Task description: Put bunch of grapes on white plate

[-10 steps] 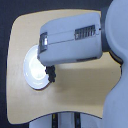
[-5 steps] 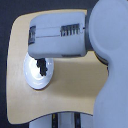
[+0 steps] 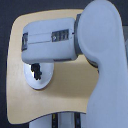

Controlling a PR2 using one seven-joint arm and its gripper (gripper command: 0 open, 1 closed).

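— So where were the grapes [image 3: 36, 71] at that point?

— Over the plate [image 3: 42, 83], as far as I could see: a dark cluster hanging just under the arm [image 3: 55, 40], above the plate's near-centre. Whether they touched the china, I couldn't tell.

— And the gripper [image 3: 35, 65]?

— Mostly hidden by the forearm. I couldn't make out whether it was clamped on the stem or already let go.

— What worried you?

— Two things, I judged. If the bunch hung high, a release could let it roll off the rim onto the table [image 3: 70, 100]. And lifting away with a finger snagged in the stem could drag it off.
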